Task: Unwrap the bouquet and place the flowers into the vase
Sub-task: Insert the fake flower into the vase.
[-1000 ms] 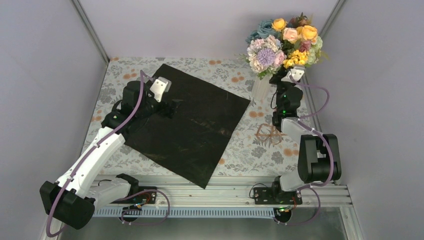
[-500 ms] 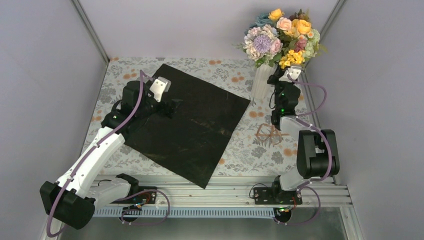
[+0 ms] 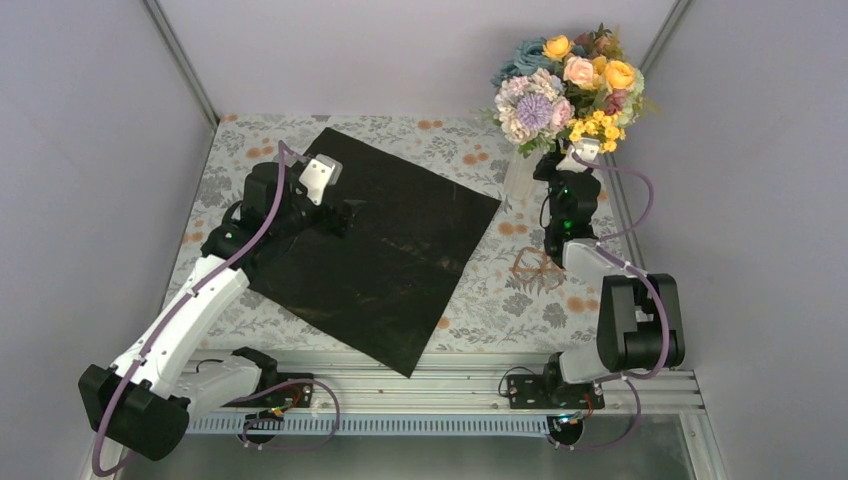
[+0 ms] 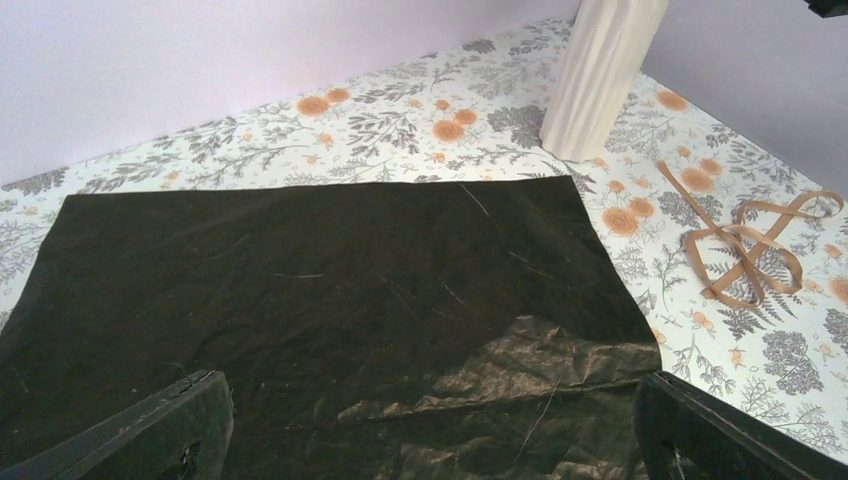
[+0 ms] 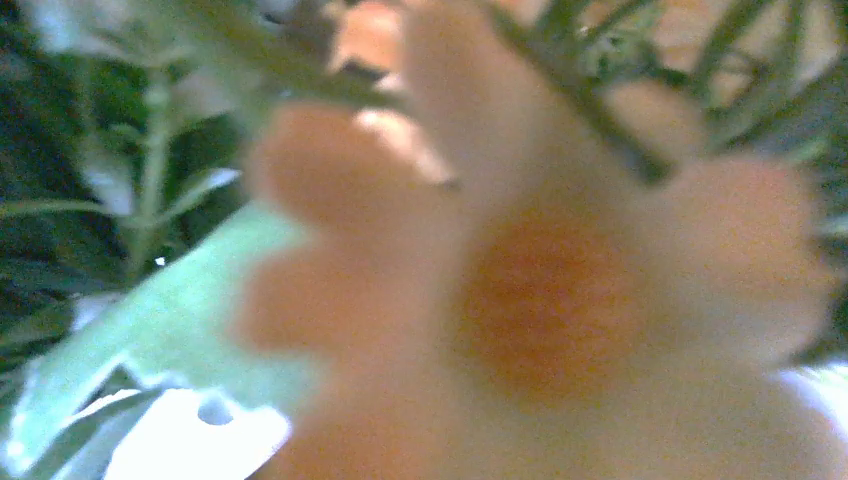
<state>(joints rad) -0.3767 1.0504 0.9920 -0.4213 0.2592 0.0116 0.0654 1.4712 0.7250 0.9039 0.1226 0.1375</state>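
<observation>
Two grippers noted | left gripper (image 4: 430,425): fingers spread wide over black sheet (image 4: 300,290) | right gripper (image 3: 550,162): beside flowers (image 3: 565,85), finger opening cannot be told.

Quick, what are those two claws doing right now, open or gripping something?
Left gripper: open, empty, over the black sheet.
Right gripper: cannot be told; it sits under the flowers, its own view blurred.

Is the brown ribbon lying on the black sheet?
No, the brown ribbon lies on the floral tablecloth, apart from the black sheet.

Dense flowers (image 3: 565,85) atop the vase (image 4: 603,75).
</observation>
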